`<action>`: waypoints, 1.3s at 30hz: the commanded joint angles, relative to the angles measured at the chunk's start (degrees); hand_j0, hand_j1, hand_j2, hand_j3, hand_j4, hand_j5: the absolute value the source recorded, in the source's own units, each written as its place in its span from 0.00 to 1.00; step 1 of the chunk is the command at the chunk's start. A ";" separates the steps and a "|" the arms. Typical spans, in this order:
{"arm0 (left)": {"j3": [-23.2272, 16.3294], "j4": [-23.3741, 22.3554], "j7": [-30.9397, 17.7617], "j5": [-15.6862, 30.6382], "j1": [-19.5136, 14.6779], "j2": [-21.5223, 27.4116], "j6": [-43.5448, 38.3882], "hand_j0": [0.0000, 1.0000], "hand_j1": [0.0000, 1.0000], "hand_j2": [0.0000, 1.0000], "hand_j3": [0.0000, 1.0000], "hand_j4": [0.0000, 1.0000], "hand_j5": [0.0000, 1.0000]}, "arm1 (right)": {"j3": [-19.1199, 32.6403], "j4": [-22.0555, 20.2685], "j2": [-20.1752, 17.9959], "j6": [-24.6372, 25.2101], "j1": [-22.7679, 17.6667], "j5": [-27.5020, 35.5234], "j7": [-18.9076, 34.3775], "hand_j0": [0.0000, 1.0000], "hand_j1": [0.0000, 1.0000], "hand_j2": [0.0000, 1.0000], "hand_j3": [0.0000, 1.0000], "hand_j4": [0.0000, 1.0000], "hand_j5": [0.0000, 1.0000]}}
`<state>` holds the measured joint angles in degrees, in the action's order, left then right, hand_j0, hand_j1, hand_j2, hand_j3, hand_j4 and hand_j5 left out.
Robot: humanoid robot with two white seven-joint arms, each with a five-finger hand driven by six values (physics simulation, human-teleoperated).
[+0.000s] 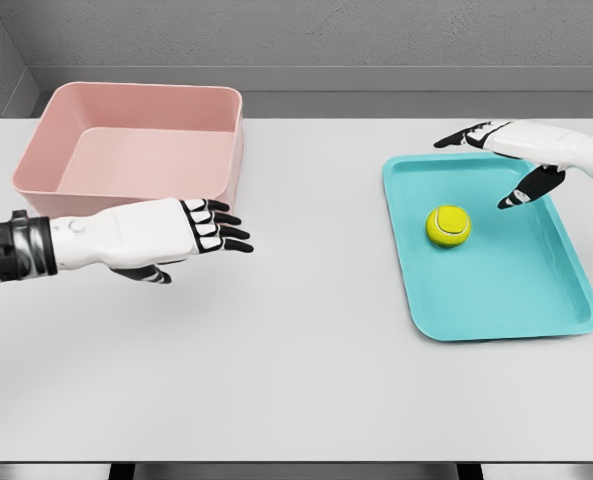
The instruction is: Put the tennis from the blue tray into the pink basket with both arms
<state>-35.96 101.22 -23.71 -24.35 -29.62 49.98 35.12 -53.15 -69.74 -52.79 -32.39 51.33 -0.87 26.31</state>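
A yellow-green tennis ball (448,225) lies in the upper part of the blue tray (496,300) on the right of the white table. My right hand (496,165) hovers over the tray's far right corner, above and to the right of the ball, fingers spread and holding nothing. The pink basket (136,150) stands at the back left with nothing visible inside it. My left hand (211,235) reaches in from the left just in front of the basket, fingers extended flat and holding nothing.
The white table (296,380) runs to a front edge near the bottom of the picture. A grey wall closes off the back. Bare tabletop lies between the basket and the tray.
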 commanded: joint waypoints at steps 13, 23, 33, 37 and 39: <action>-4.91 0.03 0.15 0.18 -0.44 -0.85 -0.12 1.00 1.00 1.00 1.00 1.00 1.00 | -5.13 0.49 -0.21 1.54 0.09 -1.06 4.10 1.00 1.00 1.00 1.00 1.00 1.00; -4.91 0.03 0.06 0.09 -0.18 -0.59 -0.12 1.00 1.00 1.00 1.00 1.00 1.00 | -6.09 0.58 2.96 3.38 0.97 -2.02 4.63 1.00 1.00 1.00 1.00 1.00 1.00; -8.77 -0.05 -0.02 0.26 -3.51 2.22 -0.12 1.00 1.00 1.00 1.00 1.00 1.00 | -6.71 1.45 5.24 5.32 0.88 -3.35 4.71 1.00 1.00 1.00 1.00 1.00 1.00; -13.08 0.03 -0.02 0.26 -6.94 3.63 -0.12 1.00 1.00 1.00 1.00 1.00 1.00 | -7.41 1.89 5.51 5.23 0.88 -3.35 4.71 0.99 0.99 0.99 0.99 0.99 0.99; -13.17 0.03 0.33 0.35 -7.91 4.60 -0.12 1.00 1.00 1.00 1.00 1.00 1.00 | -7.85 1.89 5.51 5.23 0.88 -3.35 4.71 0.99 0.99 0.99 0.99 0.99 0.99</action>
<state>-48.08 101.25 -23.62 -24.37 -37.53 53.57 35.10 -60.69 -67.96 -47.36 -27.26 52.21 -4.49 31.04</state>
